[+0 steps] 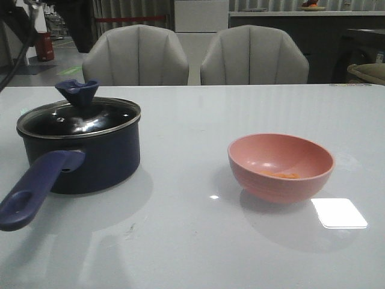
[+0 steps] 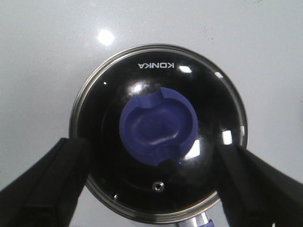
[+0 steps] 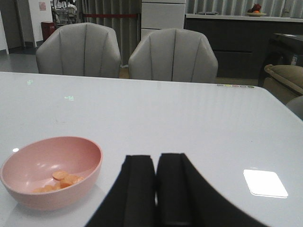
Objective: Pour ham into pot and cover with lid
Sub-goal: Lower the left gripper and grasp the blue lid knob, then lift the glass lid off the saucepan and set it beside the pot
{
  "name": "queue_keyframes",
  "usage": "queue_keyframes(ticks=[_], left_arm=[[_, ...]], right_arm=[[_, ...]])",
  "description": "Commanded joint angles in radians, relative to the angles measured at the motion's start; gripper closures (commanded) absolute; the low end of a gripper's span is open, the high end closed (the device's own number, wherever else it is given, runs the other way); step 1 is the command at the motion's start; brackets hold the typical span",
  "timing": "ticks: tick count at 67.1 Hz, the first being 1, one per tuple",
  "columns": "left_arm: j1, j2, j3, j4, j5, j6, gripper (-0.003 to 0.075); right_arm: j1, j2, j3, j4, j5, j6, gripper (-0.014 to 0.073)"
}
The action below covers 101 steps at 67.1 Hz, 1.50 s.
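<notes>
The dark navy pot [image 1: 90, 162] stands at the table's left with its purple-blue handle [image 1: 33, 192] pointing toward the front. The glass lid [image 1: 78, 117] with its blue knob [image 1: 78, 91] lies on it. In the left wrist view the lid [image 2: 158, 132] and knob [image 2: 158, 125] are right below my open left gripper [image 2: 154, 184], whose fingers [image 2: 47, 184] stand wide to either side. The ham [image 1: 283, 175] lies as orange slivers in the pink bowl [image 1: 280, 165] at the right. My right gripper [image 3: 156, 184] is shut and empty, beside the bowl [image 3: 49, 170] holding the ham [image 3: 61, 179]. Only the left gripper shows in the front view.
Two grey chairs [image 1: 195, 54] stand behind the table's far edge. A bright light reflection [image 1: 338, 212] lies on the table surface right of the bowl. The white table [image 1: 192, 114] stretches between pot and bowl.
</notes>
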Motion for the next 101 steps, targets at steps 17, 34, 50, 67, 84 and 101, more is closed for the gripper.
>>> queue_keyframes(ticks=[17,34,50,67,84,101], left_arm=[[-0.009,0.154,-0.223,0.015,0.128,-0.060,0.0132],[-0.007,0.226,-0.270,-0.012,0.166,-0.060,0.0086],[-0.007,0.251,-0.270,-0.018,0.175,-0.061,0.0085],[-0.007,0.251,-0.271,-0.018,0.207,-0.061,0.0300],[-0.007,0.251,-0.289,-0.013,0.214,-0.061,0.0432],[-0.007,0.202,-0.332,0.074,0.243,-0.054,0.0432]], right_arm=[[-0.004,-0.020,-0.006,-0.009,-0.088,-0.008,0.0432],[-0.004,-0.020,-0.006,-0.009,-0.088,-0.008,0.0432],[-0.004,-0.020,-0.006,-0.009,-0.088,-0.008,0.0432],[-0.004,-0.020,-0.006,-0.009,-0.088,-0.008,0.0432],[-0.004,-0.020,-0.006,-0.009,-0.088,-0.008,0.0432],[0.002,-0.020,-0.006,-0.009,-0.088,-0.008,0.0432]])
